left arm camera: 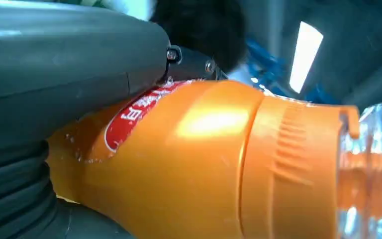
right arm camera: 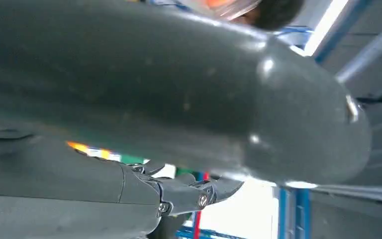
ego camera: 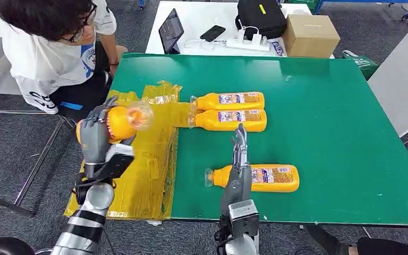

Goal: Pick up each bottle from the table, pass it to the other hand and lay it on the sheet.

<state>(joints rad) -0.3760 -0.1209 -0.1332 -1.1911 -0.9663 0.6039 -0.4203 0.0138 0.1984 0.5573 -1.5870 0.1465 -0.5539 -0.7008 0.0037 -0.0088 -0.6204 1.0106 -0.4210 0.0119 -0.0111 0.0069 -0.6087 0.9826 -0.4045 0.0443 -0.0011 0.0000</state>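
The left hand (ego camera: 96,132) is gripping a bottle (ego camera: 123,121) above the yellow sheet (ego camera: 151,175), cap pointing right. The right hand (ego camera: 239,154), fingers straight and holding nothing, is hovering over the near bottle (ego camera: 268,178). A tilted release could be letting the held bottle roll off the sheet.

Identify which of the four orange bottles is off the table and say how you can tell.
The bottle gripped by the left hand, raised above the yellow sheet. The other three lie on their sides on the green table.
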